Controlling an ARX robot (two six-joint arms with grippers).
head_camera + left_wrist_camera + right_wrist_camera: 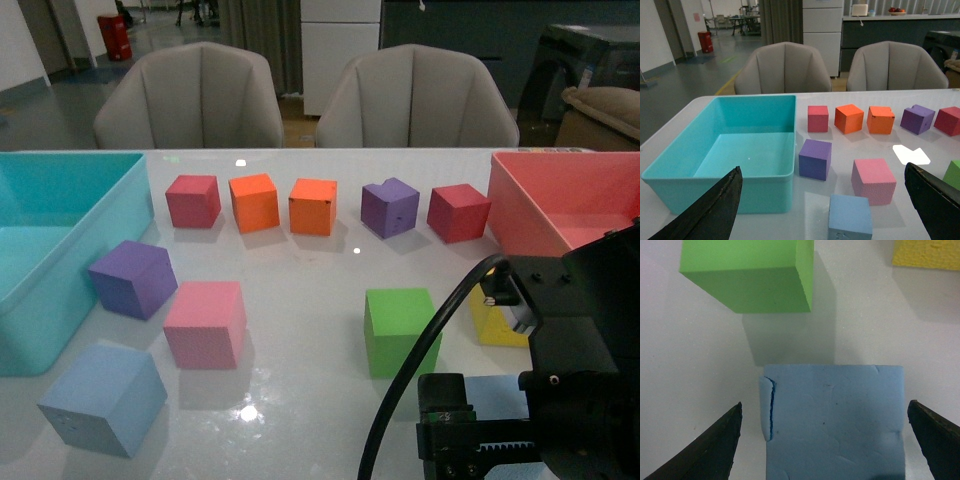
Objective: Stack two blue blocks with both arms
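Foam comes first. Nearest me, by the near edge of the worktop (300, 260) toward its right corner, the right blue block (832, 422) sits between the fingers (705, 450) of the right gripper (825, 402). Those fingers are spread wide, with bare worktop showing on both sides of the block, so nothing is pinched yet. The block's faces lie roughly square to the fingers, and being a cube it has no long axis to line up on. One side face has a split. In the front view the right arm (575, 390) hides most of this block.

Near the left near corner, the left blue block (100, 398) rests just beside the teal bin (60, 200). The left gripper (822, 167) is also spread and empty. Its block lies ahead of and below it, not quite centred between the fingers.

I judge the right arm better placed, since its block is already straddled and only needs the fingers to close. The two blue blocks are well apart, toward opposite near corners.

Just beyond the right block stand the green cube (400, 330) and the yellow cube (492, 325). Beyond the left block are the pink cube (205, 322) and a purple cube (132, 278). A row of red, orange and purple cubes runs along the far edge.
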